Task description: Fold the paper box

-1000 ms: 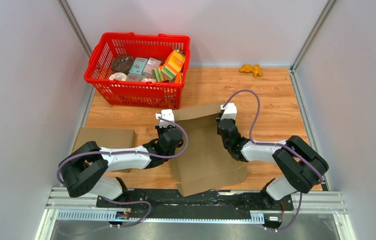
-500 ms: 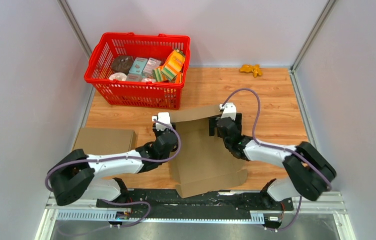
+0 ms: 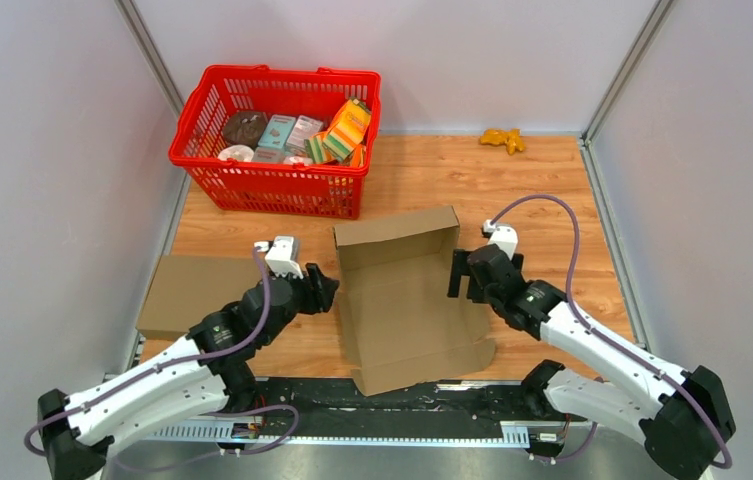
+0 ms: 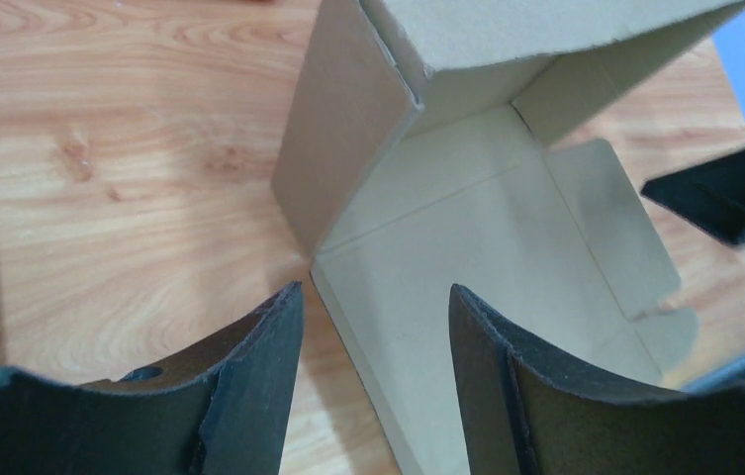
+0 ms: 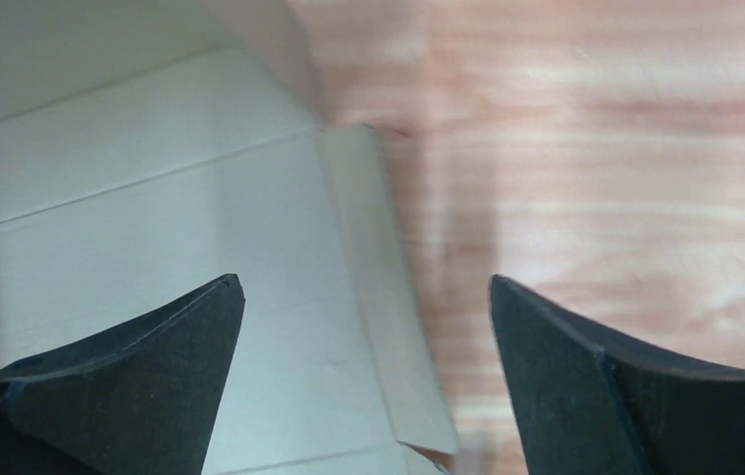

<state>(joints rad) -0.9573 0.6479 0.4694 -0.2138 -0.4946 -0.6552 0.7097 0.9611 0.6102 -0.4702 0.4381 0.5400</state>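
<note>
I see both arms reaching low and forward. Left gripper (image 3: 323, 289) spread, empty, box (image 3: 402, 300) just right of it; right gripper (image 3: 459, 274) wide, empty, box at its left.

White links (image 3: 152, 385), black joints (image 3: 220, 330), looping lilac cables (image 3: 542, 197), matte-black left hand (image 4: 373, 297) and right hand (image 5: 366, 282).
</note>
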